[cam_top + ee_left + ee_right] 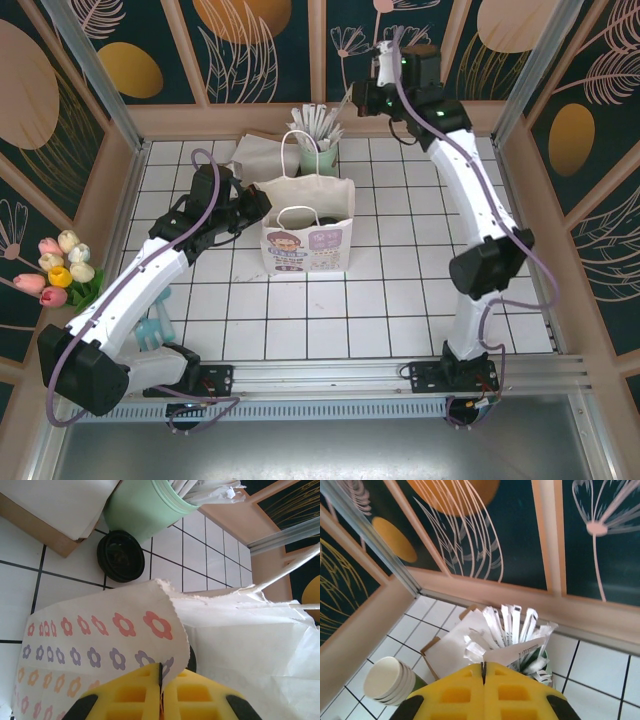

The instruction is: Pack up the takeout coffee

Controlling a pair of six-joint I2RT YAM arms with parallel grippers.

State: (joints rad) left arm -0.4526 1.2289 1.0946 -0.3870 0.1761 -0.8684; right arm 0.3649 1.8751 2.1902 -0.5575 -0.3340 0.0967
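A white paper bag (308, 245) with a cartoon print stands open mid-table. In its mouth shows a black round lid (303, 216), seemingly the takeout coffee; the cup's sides are hidden. From the left wrist, only a dark curved edge (192, 658) peeks from behind the bag's flap. My left gripper (262, 204) (161, 667) is shut on the bag's flower-printed left rim (150, 625). My right gripper (352, 99) (483, 666) hangs above the mint green holder (318, 152), shut on a white wrapped stick (520, 652) that juts out toward the holder.
Another black lid (120, 556) lies on the tiles beside the mint holder (142, 510). A flat napkin box (258, 153) (451, 647) sits behind the bag. Stacked lidless cups (389, 680) stand to its left. Tulips (60, 268) lie at the left wall.
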